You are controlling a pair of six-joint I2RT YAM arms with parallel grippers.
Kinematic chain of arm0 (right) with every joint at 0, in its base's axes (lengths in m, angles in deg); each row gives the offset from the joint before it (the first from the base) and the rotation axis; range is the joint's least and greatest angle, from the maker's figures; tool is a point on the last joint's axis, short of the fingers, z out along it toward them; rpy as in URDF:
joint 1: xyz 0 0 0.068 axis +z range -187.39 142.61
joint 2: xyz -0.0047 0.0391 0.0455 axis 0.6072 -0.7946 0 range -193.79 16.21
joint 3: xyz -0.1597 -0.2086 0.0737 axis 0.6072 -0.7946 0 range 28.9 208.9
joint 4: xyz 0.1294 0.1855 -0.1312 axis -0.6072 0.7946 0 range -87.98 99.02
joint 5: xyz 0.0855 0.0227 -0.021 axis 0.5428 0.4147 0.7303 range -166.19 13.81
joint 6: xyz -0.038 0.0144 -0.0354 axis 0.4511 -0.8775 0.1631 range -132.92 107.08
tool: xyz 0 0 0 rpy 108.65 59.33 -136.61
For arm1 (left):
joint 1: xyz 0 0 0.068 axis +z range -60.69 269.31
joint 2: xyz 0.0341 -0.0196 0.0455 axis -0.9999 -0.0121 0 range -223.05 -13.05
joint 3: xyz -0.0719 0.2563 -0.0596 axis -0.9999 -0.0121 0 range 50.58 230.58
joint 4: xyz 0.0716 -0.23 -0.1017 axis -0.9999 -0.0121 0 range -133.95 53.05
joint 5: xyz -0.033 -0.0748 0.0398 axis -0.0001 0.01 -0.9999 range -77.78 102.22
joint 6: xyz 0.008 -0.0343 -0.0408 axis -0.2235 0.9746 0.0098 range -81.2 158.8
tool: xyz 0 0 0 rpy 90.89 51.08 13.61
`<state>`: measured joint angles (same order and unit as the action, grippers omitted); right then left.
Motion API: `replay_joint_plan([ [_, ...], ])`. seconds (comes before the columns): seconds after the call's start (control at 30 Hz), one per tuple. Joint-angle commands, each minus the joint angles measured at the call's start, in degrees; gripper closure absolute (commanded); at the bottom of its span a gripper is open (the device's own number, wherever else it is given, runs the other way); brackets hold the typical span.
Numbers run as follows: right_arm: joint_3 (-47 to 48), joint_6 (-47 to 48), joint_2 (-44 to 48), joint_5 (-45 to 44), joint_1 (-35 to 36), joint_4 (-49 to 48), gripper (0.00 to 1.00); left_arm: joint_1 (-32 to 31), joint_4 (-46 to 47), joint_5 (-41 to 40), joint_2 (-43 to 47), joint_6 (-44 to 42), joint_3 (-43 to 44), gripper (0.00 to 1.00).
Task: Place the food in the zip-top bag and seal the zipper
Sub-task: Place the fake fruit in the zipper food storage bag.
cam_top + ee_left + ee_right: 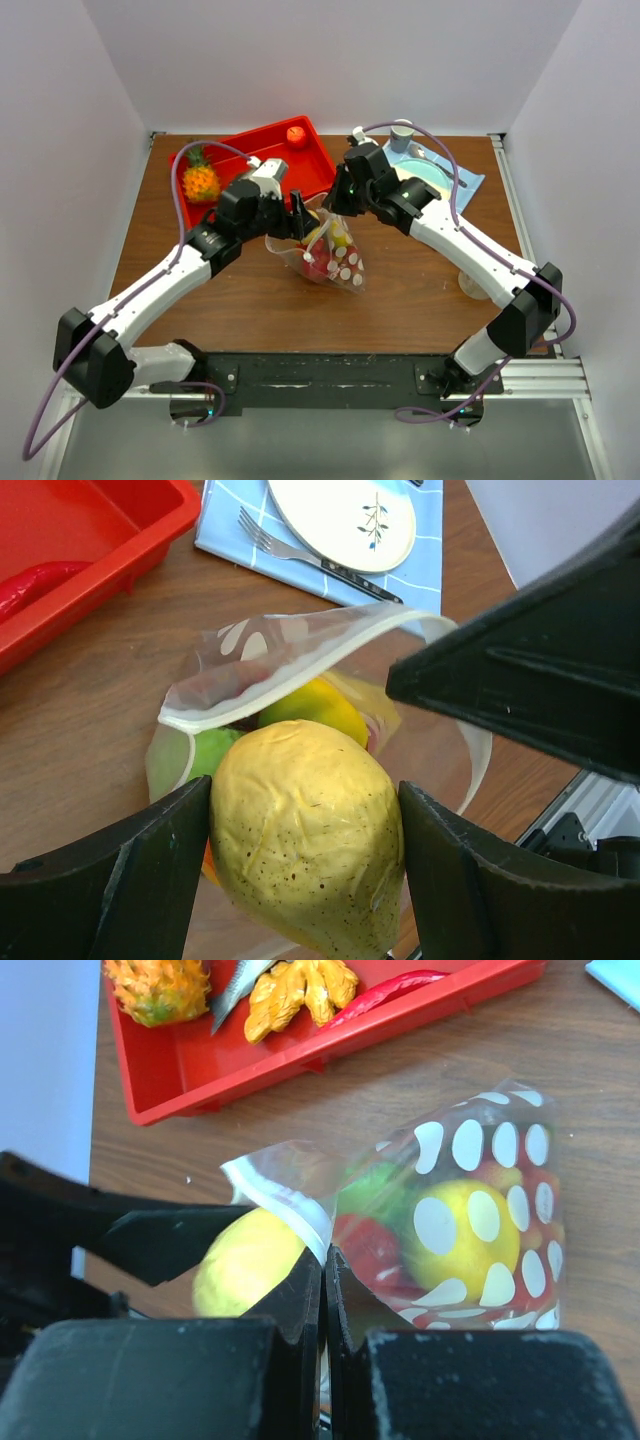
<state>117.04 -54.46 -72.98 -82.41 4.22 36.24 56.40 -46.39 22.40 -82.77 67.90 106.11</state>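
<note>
Contents of the zip-top bag (335, 262), on the near side of the red tray (240, 165), blur behind its dots. Left gripper (305, 825) clamps a yellow fruit (300, 870) over the mouth; right gripper (325, 1285) pinches the zipper (270, 675), grip point hidden.

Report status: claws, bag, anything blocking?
Left claw shut on yellow fruit, at bag mouth. Right claw shut on bag rim. Bag part-filled, zipper open. Nothing blocking the mouth.
</note>
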Motion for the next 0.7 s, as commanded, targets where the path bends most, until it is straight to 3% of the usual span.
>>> replay_joint_plan([
  [0.0,0.54,-1.35,2.79,1.82,-0.03,-3.63,1.0,-0.93,3.45,-1.21,-2.79,2.27,5.29,0.55],
  [0.23,-0.77,-1.7,3.67,1.38,-0.3,-3.98,1.0,-1.63,3.37,-3.05,-5.87,3.15,6.87,0.18],
  [0.43,0.28,-1.7,4.9,1.56,-0.82,-3.37,1.0,-1.99,2.49,-3.85,-5.96,2.54,8.1,0.06],
  [0.67,0.28,-1.7,5.95,2.61,-2.14,-3.01,1.0,-2.16,1.0,-4.02,-5.7,1.66,10.39,0.02],
])
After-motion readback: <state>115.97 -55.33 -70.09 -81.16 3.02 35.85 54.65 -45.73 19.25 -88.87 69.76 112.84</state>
